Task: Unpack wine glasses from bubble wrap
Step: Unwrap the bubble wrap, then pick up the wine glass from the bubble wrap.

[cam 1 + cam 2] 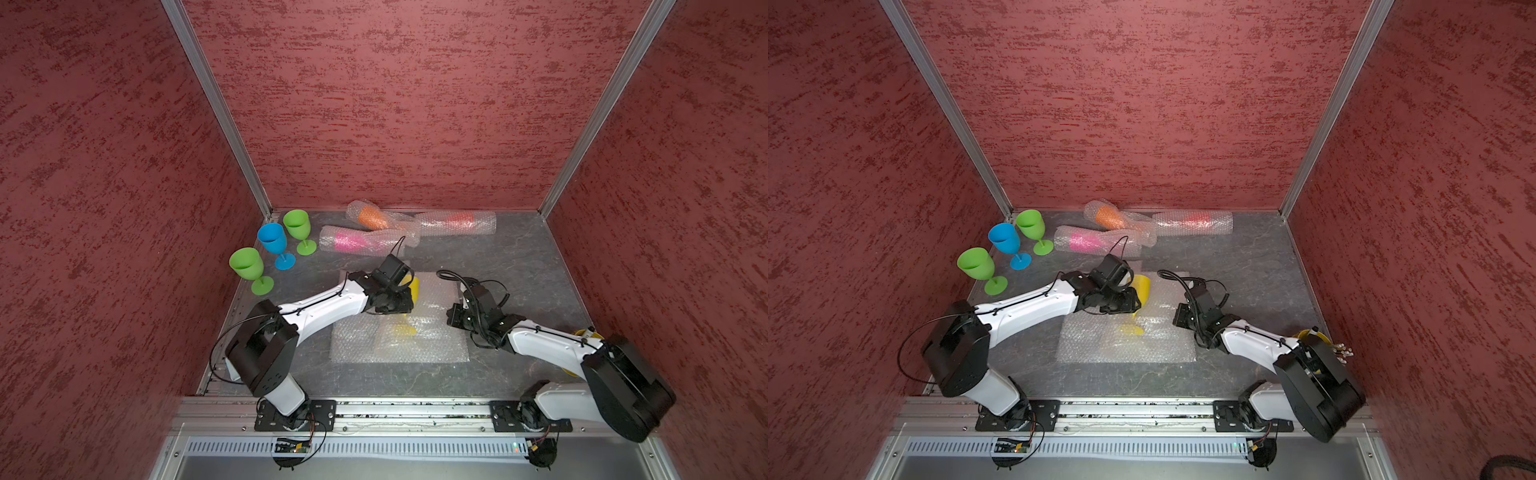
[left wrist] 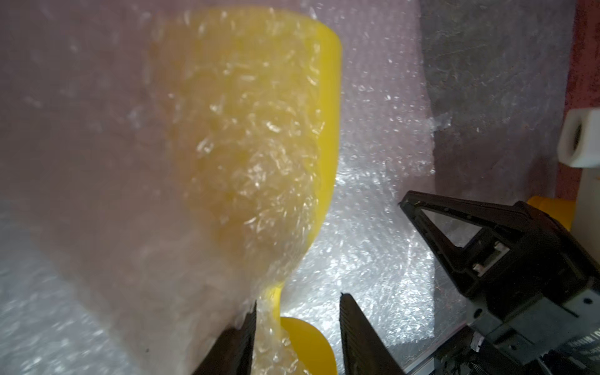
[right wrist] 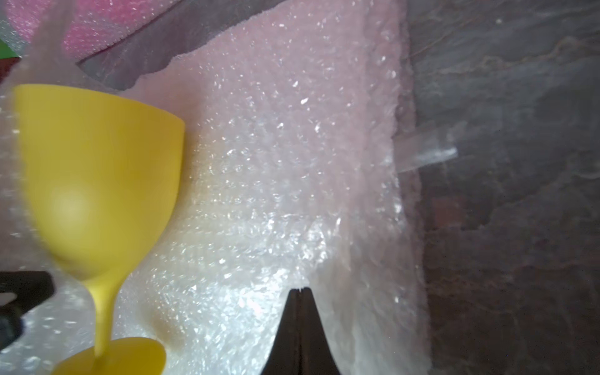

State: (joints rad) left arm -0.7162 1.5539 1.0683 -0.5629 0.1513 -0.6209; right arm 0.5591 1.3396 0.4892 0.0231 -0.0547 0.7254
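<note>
The left tool [image 2: 298, 300] is released, its fingers apart on either side of the stem of the yellow goblet [image 3: 97, 181]. One finger touches the wrap clinging there. The right tool [image 3: 300, 290] is clenched, tips pressed together with nothing seen between them, just over the flat bubble wrap sheets [image 1: 436, 349]. These sheets lie mid-bench under the goblet; how many overlap I cannot tell. At the back of the bench [image 1: 519, 270] lie three bubble wrap rolls, each holding one goblet: orange [image 1: 372, 218], red [image 1: 459, 220] and pink [image 1: 347, 241]. Three bare goblets stand upright in the far left corner: two green [image 1: 297, 224] [image 1: 247, 264] and one blue [image 1: 272, 237].
</note>
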